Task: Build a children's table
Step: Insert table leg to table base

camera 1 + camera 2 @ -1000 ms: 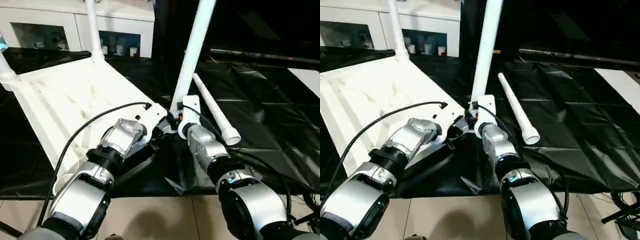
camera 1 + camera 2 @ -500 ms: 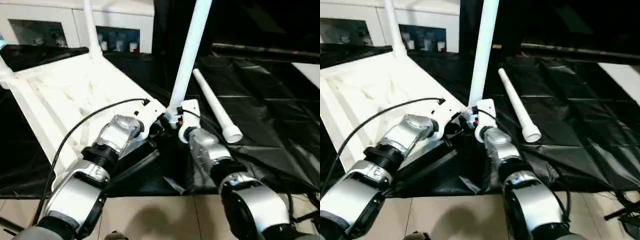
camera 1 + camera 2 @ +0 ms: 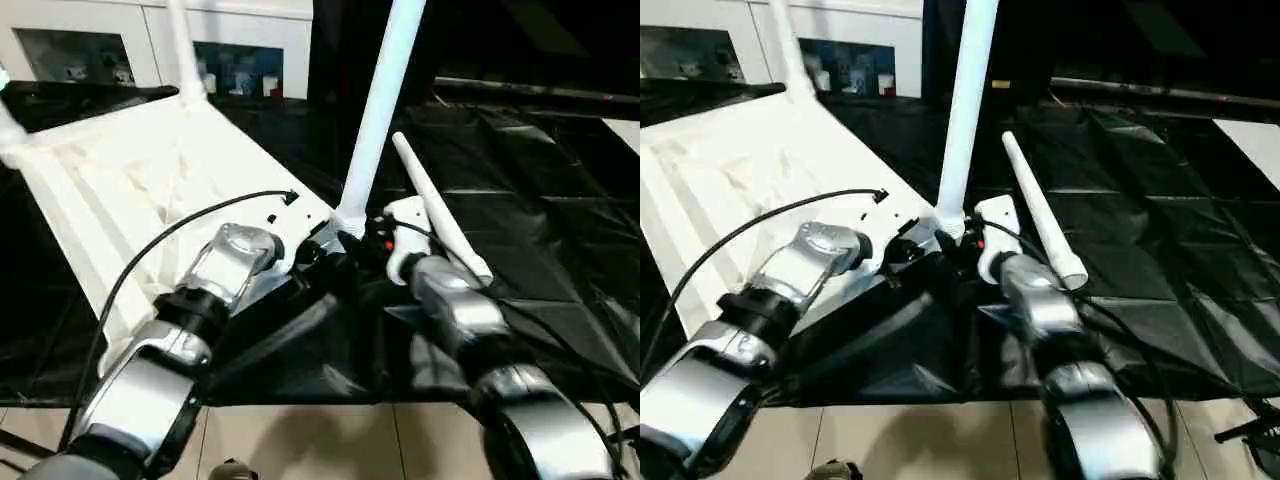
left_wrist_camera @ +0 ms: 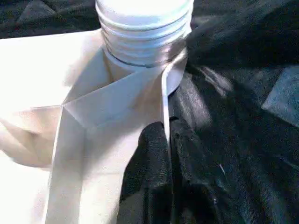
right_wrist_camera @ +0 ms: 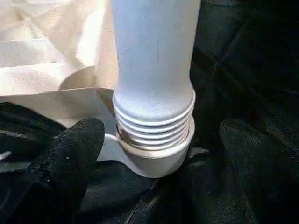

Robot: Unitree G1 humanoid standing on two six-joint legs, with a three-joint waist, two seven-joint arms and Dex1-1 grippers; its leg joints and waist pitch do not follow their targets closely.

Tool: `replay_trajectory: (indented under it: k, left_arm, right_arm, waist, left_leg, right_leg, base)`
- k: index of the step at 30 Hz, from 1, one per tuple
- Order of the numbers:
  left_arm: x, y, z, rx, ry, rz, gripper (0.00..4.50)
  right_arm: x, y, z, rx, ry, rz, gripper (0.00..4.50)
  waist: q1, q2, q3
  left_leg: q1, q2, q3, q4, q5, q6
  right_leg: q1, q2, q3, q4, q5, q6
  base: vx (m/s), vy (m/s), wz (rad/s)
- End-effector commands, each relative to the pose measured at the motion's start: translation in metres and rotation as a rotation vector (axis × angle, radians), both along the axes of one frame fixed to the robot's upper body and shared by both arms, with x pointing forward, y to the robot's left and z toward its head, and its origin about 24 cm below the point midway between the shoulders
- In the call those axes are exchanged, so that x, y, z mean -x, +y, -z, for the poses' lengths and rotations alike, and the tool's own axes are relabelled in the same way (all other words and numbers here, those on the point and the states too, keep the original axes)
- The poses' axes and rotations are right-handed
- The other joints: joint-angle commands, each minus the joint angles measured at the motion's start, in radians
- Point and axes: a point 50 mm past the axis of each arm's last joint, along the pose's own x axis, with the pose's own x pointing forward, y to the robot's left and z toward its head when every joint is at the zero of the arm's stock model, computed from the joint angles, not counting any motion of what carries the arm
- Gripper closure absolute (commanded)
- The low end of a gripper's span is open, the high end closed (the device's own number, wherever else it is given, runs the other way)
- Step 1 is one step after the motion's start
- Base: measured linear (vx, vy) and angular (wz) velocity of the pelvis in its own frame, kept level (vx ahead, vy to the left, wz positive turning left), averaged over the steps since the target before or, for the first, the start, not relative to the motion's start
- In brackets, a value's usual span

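In tabletop (image 3: 130, 180) sockets, three legs (image 3: 385, 100)

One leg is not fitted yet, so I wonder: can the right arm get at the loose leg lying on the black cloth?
Probably yes. The loose leg lies bare on the black cloth, just beside the right gripper, whose jaws stand open around the upright leg without clamping it. Nothing sits between them.

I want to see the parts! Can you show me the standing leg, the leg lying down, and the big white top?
standing leg (image 3: 378, 112), left eye view, middle of its tube.
lying leg (image 3: 440, 217), left eye view, along its tube.
tabletop (image 3: 130, 185), left eye view, ribbed underside.
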Motion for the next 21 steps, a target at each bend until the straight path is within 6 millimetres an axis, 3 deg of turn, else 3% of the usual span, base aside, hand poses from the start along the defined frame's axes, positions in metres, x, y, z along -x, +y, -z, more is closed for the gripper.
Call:
replay_trajectory:
  k: [1,3,8,13,16,18,21]
  left_arm:
    - [0.009,0.001,0.011,-0.023,0.045,0.08,4.5]
    - [0.012,0.007,0.013,-0.036,0.051,0.117,4.5]
    - [0.019,0.015,0.015,-0.052,0.063,0.184,4.5]
    - [0.029,0.019,0.015,-0.029,0.085,0.277,4.5]
    - [0.045,0.021,0.012,0.001,0.112,0.415,4.5]
    - [0.049,0.021,0.011,0.008,0.111,0.465,4.5]
    - [0.056,0.021,0.009,0.013,0.123,0.522,4.5]
  right_arm:
    - [0.005,-0.007,-0.011,0.006,-0.038,-0.086,0.06]
    - [0.013,-0.015,-0.015,0.032,-0.048,-0.159,0.06]
    - [0.027,-0.033,-0.019,0.097,-0.021,-0.261,0.06]
    - [0.031,-0.045,-0.02,0.153,0.0,-0.307,0.06]
    - [0.044,-0.045,-0.022,0.164,0.046,-0.442,0.06]
    - [0.047,-0.043,-0.022,0.165,0.059,-0.485,0.06]
    - [0.048,-0.041,-0.019,0.193,0.062,-0.514,0.06]
  waist:
    - [0.002,0.004,-0.068]
    - [0.011,0.005,-0.067]
    - [0.016,0.003,-0.065]
    - [0.014,0.0,-0.069]
    - [0.016,0.002,-0.071]
    - [0.017,0.002,-0.07]
    - [0.022,-0.002,-0.069]
  left_leg:
    - [0.016,0.03,-0.003,-0.047,-0.188,0.046]
    - [0.016,0.034,-0.005,-0.048,-0.2,0.044]
    - [0.017,0.034,-0.006,-0.049,-0.221,0.027]
    - [0.017,0.03,-0.004,-0.043,-0.198,0.026]
    - [0.018,0.033,-0.006,-0.042,-0.188,0.035]
    - [0.019,0.033,-0.003,-0.04,-0.173,0.048]
    - [0.021,0.034,-0.002,-0.04,-0.194,0.037]
  right_leg:
    - [0.053,-0.065,0.055,-0.059,-0.068,-0.197]
    - [0.054,-0.065,0.056,-0.061,-0.092,-0.172]
    - [0.052,-0.067,0.057,-0.065,-0.142,-0.161]
    - [0.051,-0.065,0.055,-0.058,-0.114,-0.179]
    - [0.054,-0.065,0.055,-0.053,-0.089,-0.186]
    - [0.049,-0.062,0.055,-0.049,-0.063,-0.195]
    - [0.047,-0.064,0.055,-0.051,-0.098,-0.198]
  base:
    - [0.0,0.0,0.0]
    - [0.0,0.0,0.0]
    - [0.0,0.0,0.0]
    - [0.0,0.0,0.0]
    - [0.0,0.0,0.0]
    - [0.0,0.0,0.0]
    - [0.0,0.0,0.0]
